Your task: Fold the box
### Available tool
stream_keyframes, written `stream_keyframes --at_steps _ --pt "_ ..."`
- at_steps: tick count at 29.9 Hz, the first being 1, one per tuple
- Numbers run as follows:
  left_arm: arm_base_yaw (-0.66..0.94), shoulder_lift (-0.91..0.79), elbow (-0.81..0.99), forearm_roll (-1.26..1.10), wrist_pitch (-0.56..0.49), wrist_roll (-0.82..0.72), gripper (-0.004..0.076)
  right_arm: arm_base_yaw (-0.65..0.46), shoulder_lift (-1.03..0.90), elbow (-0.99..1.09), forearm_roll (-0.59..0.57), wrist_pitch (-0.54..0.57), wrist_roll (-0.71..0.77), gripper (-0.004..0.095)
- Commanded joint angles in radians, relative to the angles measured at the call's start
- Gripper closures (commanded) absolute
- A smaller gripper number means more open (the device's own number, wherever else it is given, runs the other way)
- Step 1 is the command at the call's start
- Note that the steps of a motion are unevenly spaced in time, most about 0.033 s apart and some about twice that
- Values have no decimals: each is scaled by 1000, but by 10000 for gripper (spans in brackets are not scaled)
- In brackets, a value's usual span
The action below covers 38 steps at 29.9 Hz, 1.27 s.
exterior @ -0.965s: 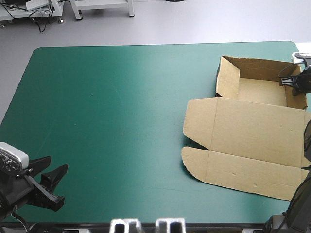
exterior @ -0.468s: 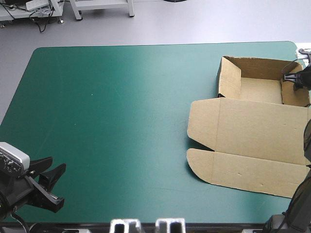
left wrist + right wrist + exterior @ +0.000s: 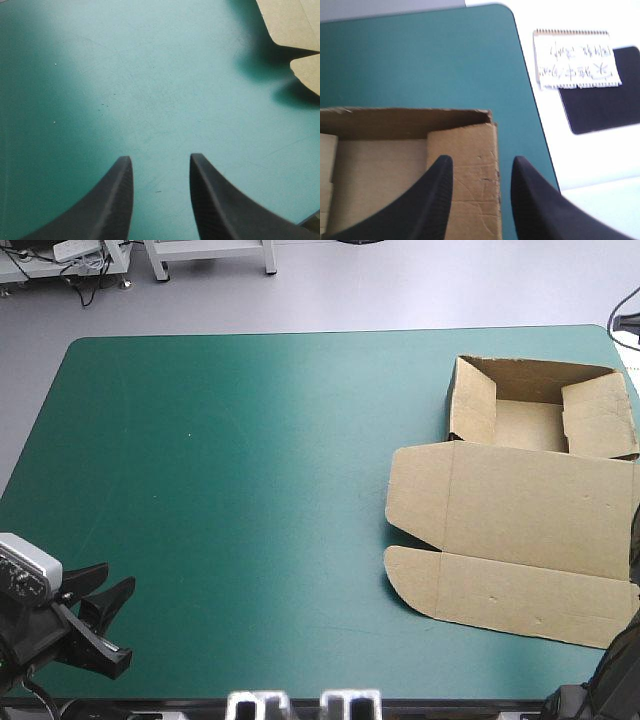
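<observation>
The brown box (image 3: 530,510) lies at the table's right side, its far part raised into an open tray and its lid flat toward the near edge. The tray's right wall flap (image 3: 598,418) leans inward over the floor. My right gripper (image 3: 481,172) is open above that flap (image 3: 462,170), holding nothing, and is out of the high view. My left gripper (image 3: 100,615) is open at the near left corner, far from the box. In the left wrist view it (image 3: 160,165) hovers over bare teal-green cover, with the lid's rounded flaps (image 3: 295,20) far ahead.
Beyond the table's right edge lie a white notepad (image 3: 575,60) with writing and a black pad (image 3: 600,105). The table's far right corner (image 3: 505,15) is close to the tray. Wide teal-green cover (image 3: 250,490) spreads left of the box.
My right gripper, earlier at the tray's right wall, has let go and drawn away out of the high view. The right wall flap now leans inward. The box slid slightly to the right.
</observation>
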Motion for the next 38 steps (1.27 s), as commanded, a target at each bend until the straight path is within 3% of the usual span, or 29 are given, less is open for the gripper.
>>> stream_keyframes --at_steps 1,5,8,12,17,21,24,29,35,38 --pt "1 12 -23 -12 5 5 489 -6 -132 -43 83 11 4 685" --pt "1 12 -23 0 -43 22 556 -6 -213 -41 212 11 13 934" --pt "1 12 -23 34 -45 25 631 -6 -270 -41 315 11 -16 926" --pt "1 12 -23 94 -30 25 733 -6 -364 -22 316 11 -48 926" --pt "1 12 -23 98 7 25 734 -6 -516 201 278 11 -78 926" --pt "1 12 6 98 6 25 734 -6 -638 459 357 11 -106 926" --pt "1 12 58 98 -19 25 734 -6 -727 660 434 8 -170 926" --pt "1 2 172 90 -114 25 734 -1 -865 915 439 -46 -203 924" --pt "1 -51 289 86 -193 21 734 204 -1050 1163 269 -92 -219 913" --pt "1 -80 326 86 -220 21 734 291 -1138 1258 246 -115 -208 913"
